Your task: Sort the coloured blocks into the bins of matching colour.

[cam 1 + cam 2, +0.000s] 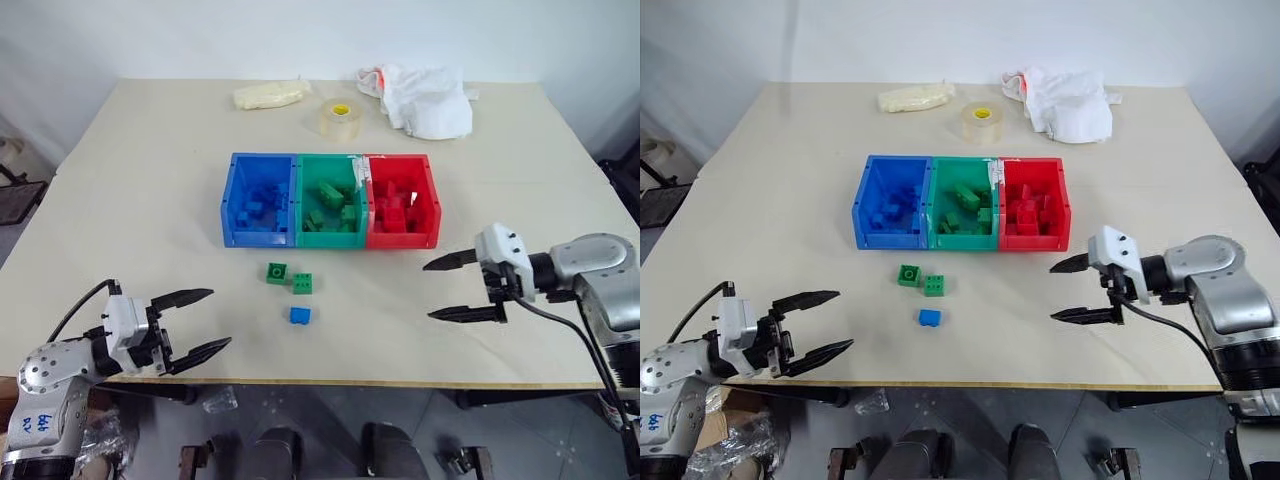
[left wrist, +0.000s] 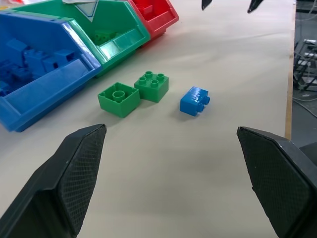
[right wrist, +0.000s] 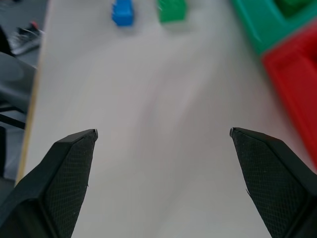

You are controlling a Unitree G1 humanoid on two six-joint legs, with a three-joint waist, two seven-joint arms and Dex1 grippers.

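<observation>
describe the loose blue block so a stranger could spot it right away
Find the row of three joined bins mid-table. On the bare table in front of the green bin lie three loose blocks. The blue block lies nearest the table's front edge, the only non-green one.

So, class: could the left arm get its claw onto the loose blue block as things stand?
Probably yes. The left claw is open, and only bare table lies between it and the blue block; the two green blocks sit beyond.

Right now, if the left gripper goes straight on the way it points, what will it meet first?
Probably the blue block, which lies nearly centred ahead of the open left gripper. The two green blocks sit slightly to one side. Depth is unclear, so it may pass above them.
</observation>
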